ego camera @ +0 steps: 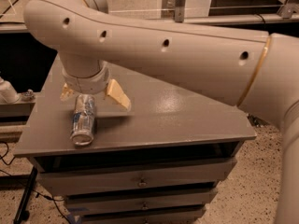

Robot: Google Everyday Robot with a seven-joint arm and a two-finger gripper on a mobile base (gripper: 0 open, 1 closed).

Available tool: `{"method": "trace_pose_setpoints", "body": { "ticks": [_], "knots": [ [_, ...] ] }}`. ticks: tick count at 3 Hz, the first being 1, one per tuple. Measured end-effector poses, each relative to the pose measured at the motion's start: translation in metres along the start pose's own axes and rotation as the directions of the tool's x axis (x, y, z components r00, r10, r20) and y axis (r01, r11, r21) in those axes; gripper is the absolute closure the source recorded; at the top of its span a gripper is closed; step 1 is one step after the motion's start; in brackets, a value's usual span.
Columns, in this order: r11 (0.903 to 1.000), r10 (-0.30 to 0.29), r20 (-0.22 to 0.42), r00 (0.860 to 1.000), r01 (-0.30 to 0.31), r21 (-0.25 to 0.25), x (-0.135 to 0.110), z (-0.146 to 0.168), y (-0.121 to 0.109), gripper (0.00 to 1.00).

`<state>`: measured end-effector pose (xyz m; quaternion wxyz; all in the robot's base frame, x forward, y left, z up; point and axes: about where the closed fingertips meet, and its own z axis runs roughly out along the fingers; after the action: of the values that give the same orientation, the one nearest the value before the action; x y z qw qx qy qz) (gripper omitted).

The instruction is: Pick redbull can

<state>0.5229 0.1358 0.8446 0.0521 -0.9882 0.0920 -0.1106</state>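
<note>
The redbull can (83,120), slim and silver with blue patches, lies on its side near the front left of the grey cabinet top (177,120), its end facing the front edge. My gripper (92,97) hangs from the big white arm just above the can's far end. It is open, with one tan finger (117,94) to the right of the can and the other (66,92) to its left. The fingers straddle the can's far end without closing on it.
The white arm (187,55) crosses the whole upper view and hides the back of the cabinet top. Drawers (140,181) sit below the top. A white object (7,91) stands on a lower ledge at the far left. Speckled floor shows at the right.
</note>
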Motion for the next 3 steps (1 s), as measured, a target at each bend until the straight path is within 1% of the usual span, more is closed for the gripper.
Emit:
{"method": "trace_pose_setpoints", "body": {
  "ticks": [1,2,3],
  "knots": [
    [0.9988,-0.006,-0.013,1.0,0.005,-0.048,-0.002,0.008,-0.006,0.18],
    [0.9968,-0.004,-0.034,0.999,0.001,-0.08,0.002,0.006,-0.008,0.41],
    [0.9945,0.023,-0.036,0.999,-0.027,-0.102,0.01,-0.007,-0.009,0.64]
  ]
}}
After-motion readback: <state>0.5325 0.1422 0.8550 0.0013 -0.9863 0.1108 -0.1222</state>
